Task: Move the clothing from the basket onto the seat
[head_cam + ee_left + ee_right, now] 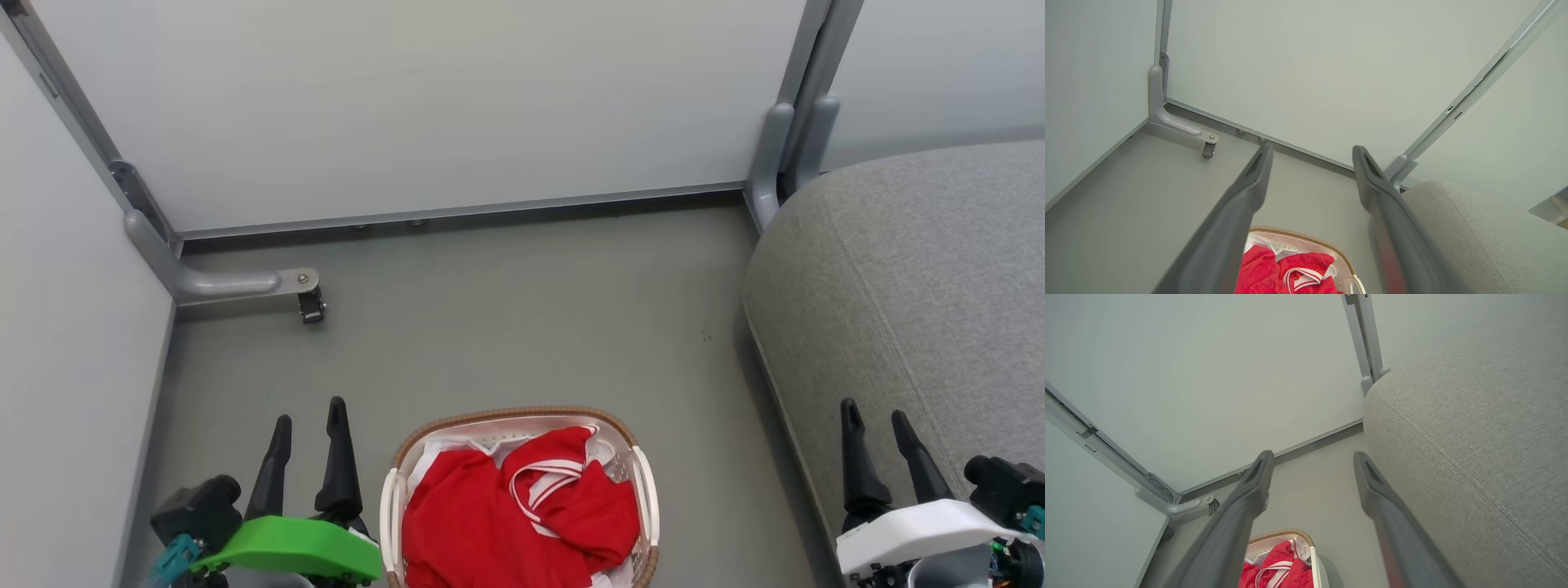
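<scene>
Bright, even diffuse light, faint soft shadows. Wrist views bow lines at edges; my long dark fingers blur close-up.

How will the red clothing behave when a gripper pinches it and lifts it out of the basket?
Likely floppy: the clothing lies crumpled in soft folds inside the basket, so it should drape and hang long. It is probably light, since it looks like thin sportswear fabric. The folds overlap, so one pinch may drag up more than one piece.
</scene>
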